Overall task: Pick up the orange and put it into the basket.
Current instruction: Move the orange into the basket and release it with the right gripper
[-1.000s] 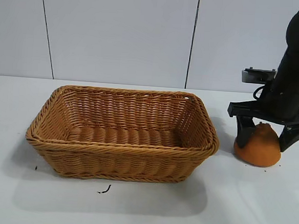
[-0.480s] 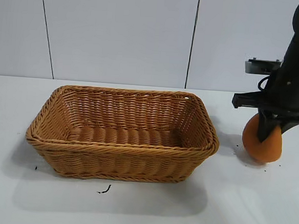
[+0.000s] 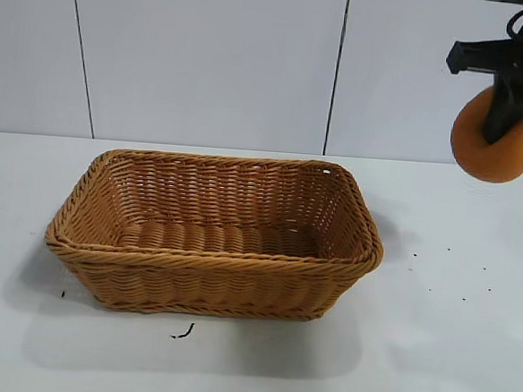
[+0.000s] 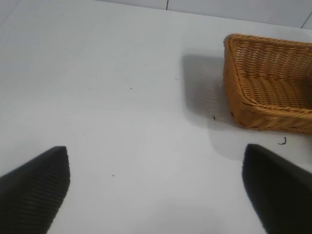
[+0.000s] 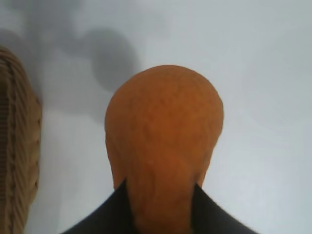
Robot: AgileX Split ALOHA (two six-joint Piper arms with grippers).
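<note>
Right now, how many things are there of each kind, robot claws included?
Oranges: 1, the orange, held in the air by the right claw
Baskets: 1, the basket
Claws: 2, counting the open left claw
Total: 4

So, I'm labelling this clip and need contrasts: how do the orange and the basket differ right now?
The orange hangs in the air, clamped by the right gripper; the basket sits on the table. The orange is much smaller than the basket. The orange is a rounded solid with dull, rough skin; the basket is rectangular, woven and open-topped. Both are warm orange-brown in colour.
</note>
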